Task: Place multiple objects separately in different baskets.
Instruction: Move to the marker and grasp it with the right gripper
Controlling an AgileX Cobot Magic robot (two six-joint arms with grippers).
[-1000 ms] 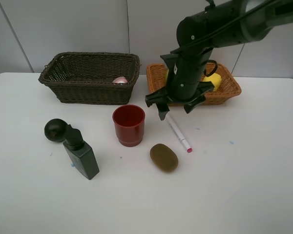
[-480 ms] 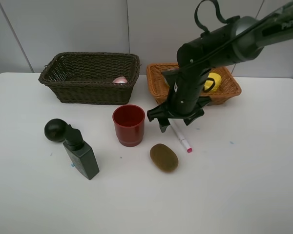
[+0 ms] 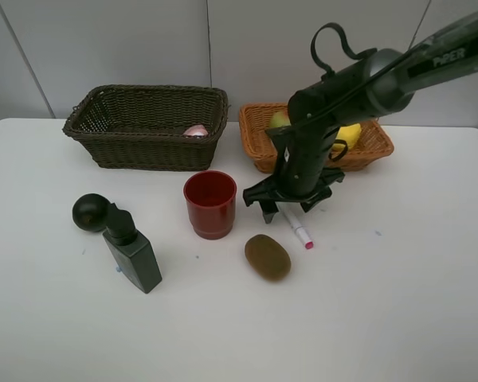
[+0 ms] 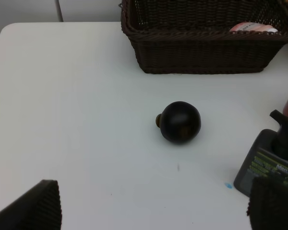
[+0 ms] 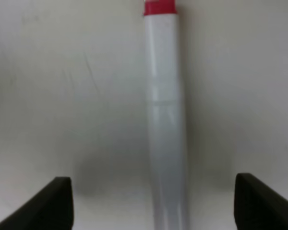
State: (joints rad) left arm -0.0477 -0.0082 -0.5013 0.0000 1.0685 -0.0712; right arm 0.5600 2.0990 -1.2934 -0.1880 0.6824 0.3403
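On the white desk (image 3: 382, 302), the right fingers (image 3: 265, 208) are down at the surface and stand apart, one on each side of the pink-white marker (image 3: 298, 228), gripping nothing. The right wrist view shows the marker's (image 5: 164, 96) white barrel running between the two dark tips (image 5: 57, 203) with bare desk on both sides, its pink end pointing away from them. The marker lies flat between the red cup (image 3: 210, 203) and the orange-tan basket (image 3: 376, 143), with the brown kiwi (image 3: 267, 256) just in front of it. In that basket sit the yellow lemon (image 3: 349, 132) and the green-red pear (image 3: 280, 119), both partly hidden by the arm. The dark brown basket (image 3: 143, 92) holds the small pink bottle (image 3: 196, 130) against its right wall. On the left of the desk the dark round fruit (image 3: 90, 212) sits near the dark green bottle (image 3: 134, 251). The left fingers (image 4: 33, 207) are spread wide and empty above the desk, looking toward that round fruit (image 4: 180, 121).
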